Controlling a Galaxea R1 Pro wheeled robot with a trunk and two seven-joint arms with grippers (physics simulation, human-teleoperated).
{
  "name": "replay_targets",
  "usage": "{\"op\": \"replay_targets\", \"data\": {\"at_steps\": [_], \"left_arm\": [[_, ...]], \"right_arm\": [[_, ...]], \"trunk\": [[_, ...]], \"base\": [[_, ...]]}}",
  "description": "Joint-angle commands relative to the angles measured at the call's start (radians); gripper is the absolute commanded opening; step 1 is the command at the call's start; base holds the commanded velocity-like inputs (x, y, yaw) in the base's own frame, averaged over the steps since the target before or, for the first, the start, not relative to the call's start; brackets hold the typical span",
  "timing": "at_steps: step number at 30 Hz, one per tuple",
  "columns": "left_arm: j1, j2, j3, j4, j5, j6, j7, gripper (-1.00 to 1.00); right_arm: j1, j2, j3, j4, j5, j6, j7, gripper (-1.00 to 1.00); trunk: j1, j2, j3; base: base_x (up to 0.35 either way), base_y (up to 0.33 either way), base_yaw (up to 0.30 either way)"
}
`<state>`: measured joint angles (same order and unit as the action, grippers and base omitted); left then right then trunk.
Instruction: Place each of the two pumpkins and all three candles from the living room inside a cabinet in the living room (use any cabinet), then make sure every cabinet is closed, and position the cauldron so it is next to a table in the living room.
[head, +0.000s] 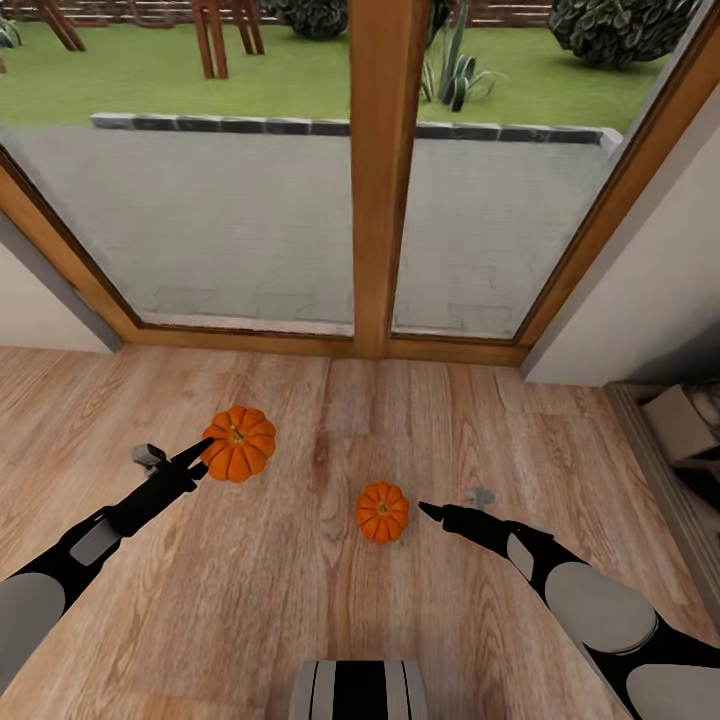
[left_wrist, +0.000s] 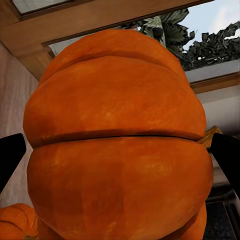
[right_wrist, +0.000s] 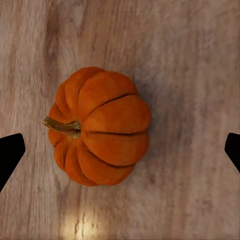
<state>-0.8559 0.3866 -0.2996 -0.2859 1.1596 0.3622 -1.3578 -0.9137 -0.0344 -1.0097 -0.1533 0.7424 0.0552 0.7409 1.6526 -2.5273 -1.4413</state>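
Observation:
Two orange pumpkins show over the wooden floor. The larger-looking pumpkin (head: 240, 443) sits between the fingertips of my left gripper (head: 205, 455), which is shut on it and holds it off the floor. In the left wrist view that pumpkin (left_wrist: 117, 140) bulges between the dark fingertips (left_wrist: 10, 155). The second pumpkin (head: 382, 512) rests on the floor just left of my right gripper (head: 428, 511). The right wrist view looks straight down on that pumpkin (right_wrist: 100, 127), and the right gripper (right_wrist: 120, 150) stands open wide above it without touching. Candles, cabinet and cauldron are out of view.
A glass patio door with a wooden frame and centre post (head: 385, 170) stands straight ahead. White wall runs along the right (head: 640, 290), with a grey ledge and boxy shapes (head: 685, 425) at the far right. My base (head: 360, 690) shows at the bottom.

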Motion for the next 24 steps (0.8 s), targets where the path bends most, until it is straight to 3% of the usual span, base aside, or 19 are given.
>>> {"op": "replay_targets", "data": {"at_steps": [1,9,24], "left_arm": [[0.000,0.000,0.000,0.000,0.000,0.000,0.000,-1.00],[0.000,0.000,0.000,-0.006,0.000,0.000,0.000,-1.00],[0.000,0.000,0.000,-0.009,0.000,0.000,0.000,-1.00]], "right_arm": [[0.000,0.000,0.000,0.000,0.000,0.000,0.000,1.00],[0.000,-0.001,0.000,0.000,-0.001,0.000,0.063,1.00],[0.000,-0.009,-0.001,-0.002,-0.003,-0.006,0.071,1.00]], "trunk": [[0.000,0.000,0.000],[0.000,0.000,0.000],[0.007,-0.004,-0.058]], "base": [[0.000,0.000,0.000],[0.000,0.000,0.000],[0.000,0.000,0.000]]}}
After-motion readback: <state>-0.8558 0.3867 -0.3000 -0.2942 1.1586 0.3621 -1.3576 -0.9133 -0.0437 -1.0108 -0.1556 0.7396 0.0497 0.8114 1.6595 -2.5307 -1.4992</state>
